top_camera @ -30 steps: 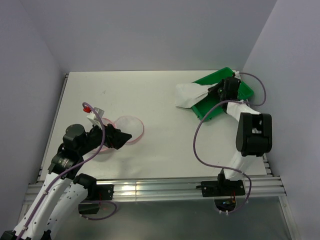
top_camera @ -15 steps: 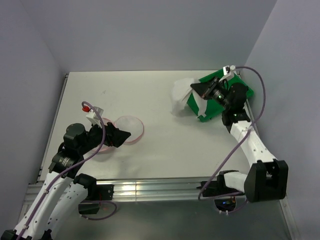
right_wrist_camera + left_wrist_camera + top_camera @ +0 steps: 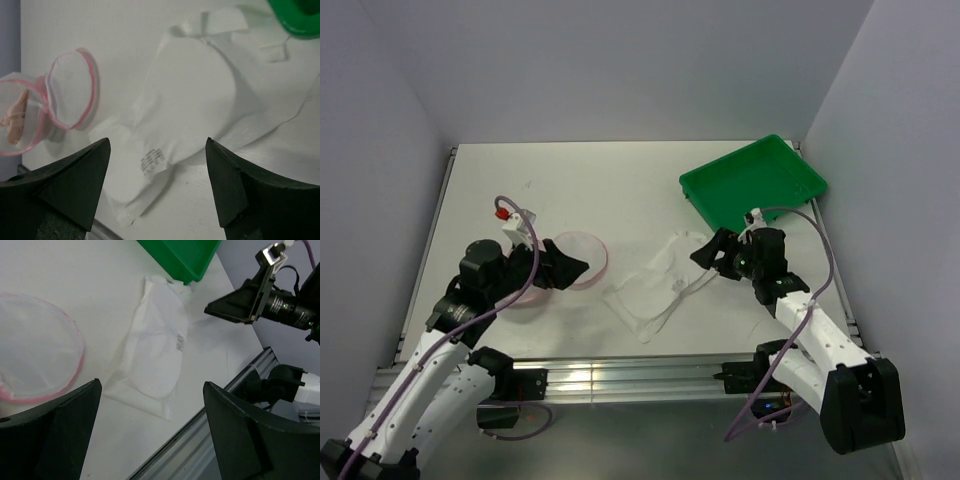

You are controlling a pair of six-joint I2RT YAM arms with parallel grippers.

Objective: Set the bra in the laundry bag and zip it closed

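The white bra [image 3: 655,285] lies spread flat on the table between the two arms, also seen in the left wrist view [image 3: 155,355] and the right wrist view [image 3: 195,110]. The laundry bag [image 3: 582,258] is a see-through mesh pouch with a pink rim, lying open to the bra's left [image 3: 35,350] [image 3: 72,95]. My left gripper [image 3: 570,270] hovers at the pouch's near side, open and empty [image 3: 150,385]. My right gripper [image 3: 705,255] sits just right of the bra, open, with nothing between its fingers [image 3: 157,141].
A green plastic tray [image 3: 752,180] stands at the back right, its corner close to the bra's far end [image 3: 185,255]. The aluminium rail [image 3: 620,378] runs along the table's near edge. Grey walls close in the left, back and right sides.
My right arm swung from the green tray toward the table's middle, carrying the bra out. Its gripper opened and the bra now lies on the table. The left arm shifted slightly.
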